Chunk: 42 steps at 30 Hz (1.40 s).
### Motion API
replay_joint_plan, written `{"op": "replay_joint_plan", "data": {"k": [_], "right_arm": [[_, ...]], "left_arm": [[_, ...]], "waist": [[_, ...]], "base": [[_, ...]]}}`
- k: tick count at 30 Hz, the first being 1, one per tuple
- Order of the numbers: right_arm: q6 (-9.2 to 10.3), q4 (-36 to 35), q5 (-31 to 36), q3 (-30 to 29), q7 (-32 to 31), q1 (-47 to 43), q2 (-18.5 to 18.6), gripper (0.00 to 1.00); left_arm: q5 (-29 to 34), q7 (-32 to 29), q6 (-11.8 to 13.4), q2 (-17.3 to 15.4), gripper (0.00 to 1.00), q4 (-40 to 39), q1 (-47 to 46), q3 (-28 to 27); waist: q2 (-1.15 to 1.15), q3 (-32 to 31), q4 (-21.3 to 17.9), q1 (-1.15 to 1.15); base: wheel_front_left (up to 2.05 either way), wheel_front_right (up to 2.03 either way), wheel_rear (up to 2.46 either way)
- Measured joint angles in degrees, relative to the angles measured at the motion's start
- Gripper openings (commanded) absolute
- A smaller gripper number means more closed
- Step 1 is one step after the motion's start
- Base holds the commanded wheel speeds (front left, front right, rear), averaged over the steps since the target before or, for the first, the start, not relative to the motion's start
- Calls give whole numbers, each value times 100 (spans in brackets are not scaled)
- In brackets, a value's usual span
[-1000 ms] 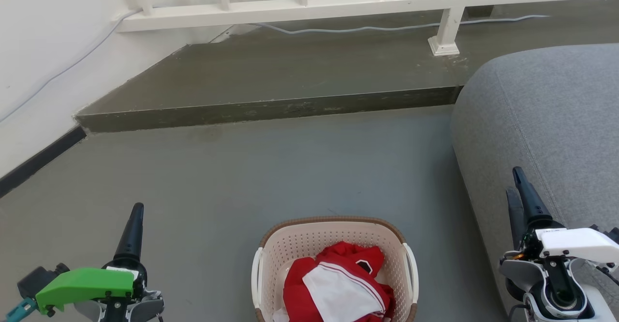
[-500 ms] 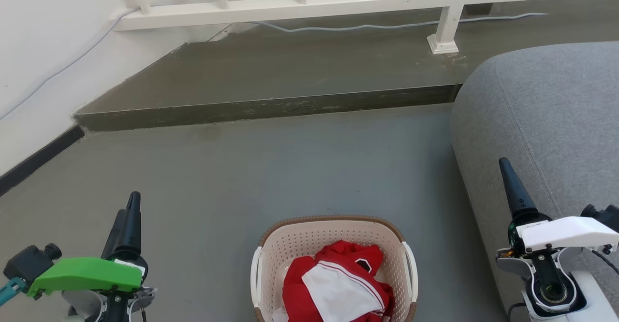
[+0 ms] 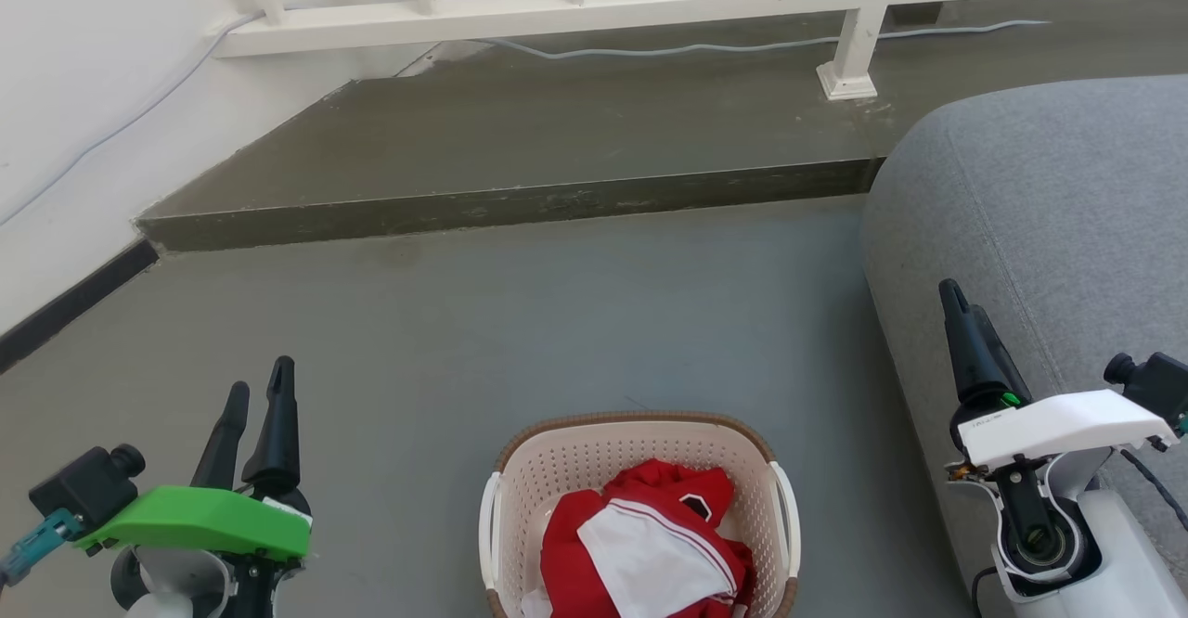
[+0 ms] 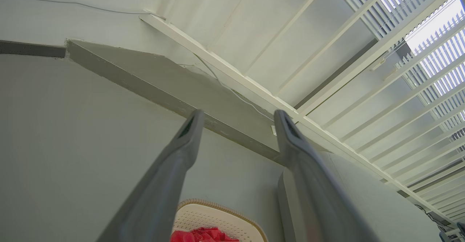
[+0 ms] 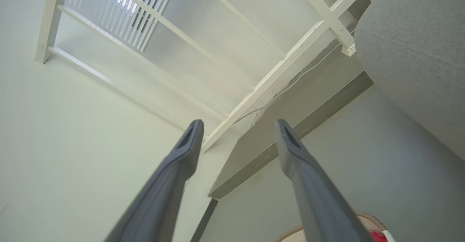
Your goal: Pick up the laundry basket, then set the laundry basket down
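The laundry basket (image 3: pixel 594 465) rests on the floor (image 3: pixel 557 321), low in the head view.
It holds red and white clothes (image 3: pixel 650 544); the left pincer (image 3: pixel 261 375) hovers well apart on its left, the right pincer (image 3: pixel 961 307) on its right beside the grey sofa (image 3: pixel 1049 210), both released with fingers spread.
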<state>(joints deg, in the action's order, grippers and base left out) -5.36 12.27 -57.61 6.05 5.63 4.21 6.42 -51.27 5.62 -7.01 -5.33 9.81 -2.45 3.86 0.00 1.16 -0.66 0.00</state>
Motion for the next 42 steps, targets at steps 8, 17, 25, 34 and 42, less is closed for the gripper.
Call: {"op": "replay_joint_plan", "data": {"k": [8, 17, 25, 34, 42], "right_arm": [[92, -76, 688, 52, 164, 9, -25, 100], [141, -143, 1415, 89, 364, 11, -123, 100], [141, -182, 1975, 140, 499, 14, -131, 100], [136, -246, 2681, 181, 686, 61, -153, 100], [135, -299, 3277, 188, 848, 128, -203, 100]], "left_arm": [[701, 158, 0, 58, 100, -118, 0, 13], [1484, 356, -3, 113, 100, -218, 0, 48], [2076, 510, -3, 123, 100, -311, -1, 110], [2799, 690, -5, 133, 100, -476, -10, 169], [3365, 862, -10, 141, 100, -563, -33, 224]], "waist": [[0, 12, 0, 0], [0, 27, 5, 0], [0, 31, -2, 0], [0, 45, -21, 0], [0, 77, -27, 0]], "base": [[0, 0, 0], [0, 0, 0], [0, 0, 0], [0, 0, 0], [0, 0, 0]]}}
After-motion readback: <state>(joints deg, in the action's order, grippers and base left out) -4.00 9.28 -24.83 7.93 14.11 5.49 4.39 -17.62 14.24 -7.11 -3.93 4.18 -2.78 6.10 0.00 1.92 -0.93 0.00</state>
